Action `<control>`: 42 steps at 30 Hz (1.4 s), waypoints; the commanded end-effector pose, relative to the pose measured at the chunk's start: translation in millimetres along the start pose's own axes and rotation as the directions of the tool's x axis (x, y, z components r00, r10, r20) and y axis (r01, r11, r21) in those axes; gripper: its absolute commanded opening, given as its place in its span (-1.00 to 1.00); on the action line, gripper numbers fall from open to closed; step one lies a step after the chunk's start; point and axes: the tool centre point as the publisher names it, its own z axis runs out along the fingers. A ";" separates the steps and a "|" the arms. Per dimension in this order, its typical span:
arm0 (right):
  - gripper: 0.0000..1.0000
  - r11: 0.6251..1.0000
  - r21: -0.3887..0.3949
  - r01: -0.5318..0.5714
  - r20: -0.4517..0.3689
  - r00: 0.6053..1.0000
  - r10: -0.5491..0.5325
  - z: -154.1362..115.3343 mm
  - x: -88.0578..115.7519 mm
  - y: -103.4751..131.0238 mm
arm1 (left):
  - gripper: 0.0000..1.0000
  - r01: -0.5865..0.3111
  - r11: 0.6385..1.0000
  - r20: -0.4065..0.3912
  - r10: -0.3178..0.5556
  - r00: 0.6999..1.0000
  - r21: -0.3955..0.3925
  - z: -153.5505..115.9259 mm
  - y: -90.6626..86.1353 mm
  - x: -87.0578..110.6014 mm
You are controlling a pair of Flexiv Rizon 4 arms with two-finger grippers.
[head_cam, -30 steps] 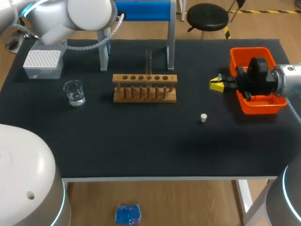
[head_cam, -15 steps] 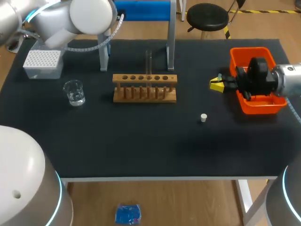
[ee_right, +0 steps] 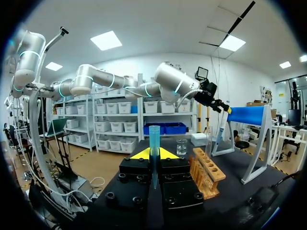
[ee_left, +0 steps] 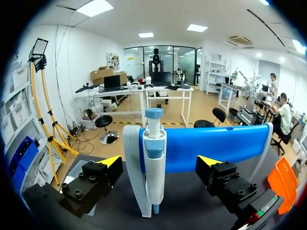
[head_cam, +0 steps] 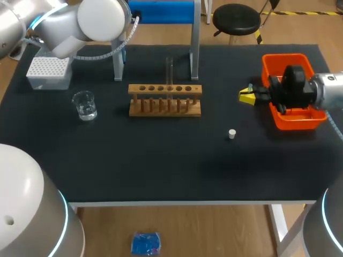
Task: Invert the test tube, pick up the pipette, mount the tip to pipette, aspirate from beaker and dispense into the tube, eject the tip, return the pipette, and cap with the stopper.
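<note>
Stopper point(head_cam: 231, 134) lies front-right of rack point(head_cam: 165, 99). Right gripper point(ee_right: 154, 154), right of rack, clamped on blue tube point(ee_right: 154, 139). Test tube point(head_cam: 169, 68) stands in rack. Behind rack, pipette point(ee_left: 154, 158) hangs on stand point(ee_left: 216, 143), between left gripper's point(ee_left: 159, 161) spread fingers, untouched. Step, likely: pipette pickup. Next: close, lift clear. Since earlier: left arm shifted slightly, right arm unmoved.

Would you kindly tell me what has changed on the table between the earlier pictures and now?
Only the left arm moved: its upper links shifted slightly, and its big near joint turned in the head view. No grasp or release shows. The right gripper, shut on a thin tube, and the beaker, test tube rack and stopper stayed put.
</note>
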 end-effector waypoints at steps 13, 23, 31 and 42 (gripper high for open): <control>-1.00 1.000 0.001 0.000 -0.002 1.000 0.000 -0.8 0.3 -0.2 | 1.00 -0.002 1.000 -0.015 0.002 1.000 -0.004 9.9 -1.0 5.0; -1.00 1.000 0.001 0.000 -0.002 1.000 0.000 -0.8 0.3 -0.2 | 1.00 -0.002 1.000 -0.020 0.002 1.000 -0.006 15.3 -0.3 6.3; -1.00 1.000 0.001 0.000 -0.002 1.000 0.000 -0.8 0.3 -0.2 | 1.00 -0.002 1.000 -0.021 0.002 1.000 -0.002 17.7 -1.3 5.9; -1.00 1.000 0.001 0.000 -0.002 1.000 0.000 -0.8 0.3 -0.2 | 1.00 0.001 1.000 -0.015 -0.001 1.000 -0.001 18.5 -1.7 4.9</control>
